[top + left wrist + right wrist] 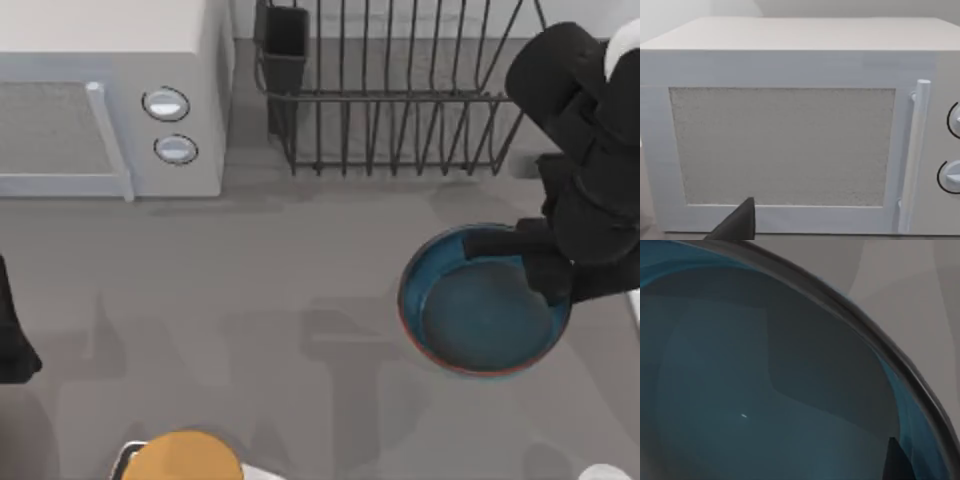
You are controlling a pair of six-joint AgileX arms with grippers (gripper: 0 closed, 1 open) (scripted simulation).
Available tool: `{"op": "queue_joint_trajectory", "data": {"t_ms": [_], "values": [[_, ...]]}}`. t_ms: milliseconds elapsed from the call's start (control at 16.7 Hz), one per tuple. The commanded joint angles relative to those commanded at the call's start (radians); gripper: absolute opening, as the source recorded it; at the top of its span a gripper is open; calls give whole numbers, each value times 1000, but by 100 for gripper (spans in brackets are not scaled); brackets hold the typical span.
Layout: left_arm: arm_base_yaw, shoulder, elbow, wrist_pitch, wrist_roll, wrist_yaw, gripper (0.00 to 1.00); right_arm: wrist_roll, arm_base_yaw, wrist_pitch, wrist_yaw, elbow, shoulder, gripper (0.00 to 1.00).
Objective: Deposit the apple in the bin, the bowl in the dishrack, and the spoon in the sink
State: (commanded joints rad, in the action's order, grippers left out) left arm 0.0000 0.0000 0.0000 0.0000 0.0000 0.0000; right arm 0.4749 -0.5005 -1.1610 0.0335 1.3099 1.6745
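Note:
The blue bowl with a reddish-brown rim sits at the right of the table, in front of the black wire dishrack. My right gripper reaches down over the bowl's far right rim. The right wrist view looks closely into the bowl's blue inside and along its dark rim. The dishrack's black utensil cup stands at its left corner. My left arm is parked at the table's left edge. The apple, spoon, bin and sink are out of view.
A white microwave with two round knobs stands at the back left, and its door faces the left wrist camera. A larger orange-yellow round thing lies at the front edge. Bare grey tabletop spans the middle.

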Motion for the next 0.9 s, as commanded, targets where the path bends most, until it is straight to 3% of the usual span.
{"op": "queue_joint_trajectory", "data": {"t_ms": [240,720,900], "values": [[0,0,0,0,0,0,100,-72,-99,181,180,41,-29,0],[0,0,0,0,0,0,100,-315,-391,851,757,100,-135,0],[0,0,0,0,0,0,100,-394,-481,1036,930,116,-189,0]]}}
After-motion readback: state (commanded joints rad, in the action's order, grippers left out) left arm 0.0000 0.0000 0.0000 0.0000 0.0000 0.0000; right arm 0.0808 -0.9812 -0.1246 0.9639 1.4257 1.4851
